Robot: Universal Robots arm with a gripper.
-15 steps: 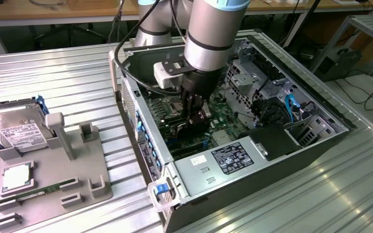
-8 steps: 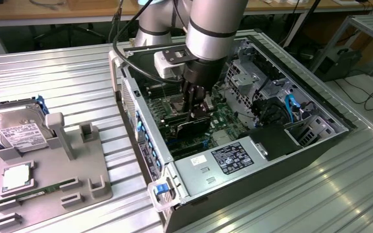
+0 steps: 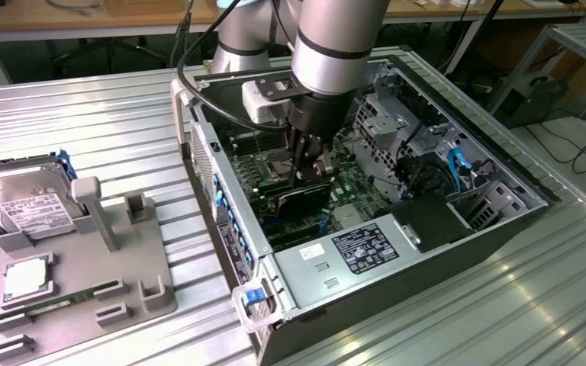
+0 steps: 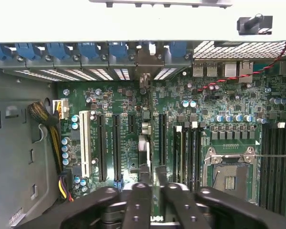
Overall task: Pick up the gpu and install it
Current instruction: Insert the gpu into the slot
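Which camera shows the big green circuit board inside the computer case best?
The wrist view. It faces the flat green circuit board straight on, so its long slots and square socket show. The exterior view catches slanted patches of it inside the black case, partly behind the grey robot arm.

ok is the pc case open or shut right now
Open. The computer case lies on its side with no panel over its upward face, so the motherboard and its slots are exposed.

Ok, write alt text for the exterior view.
A robot arm reaches down into an open computer case, its gripper closing on the gpu in the motherboard. On the exterior view's left, a grey tray holds a hard drive and memory stick.
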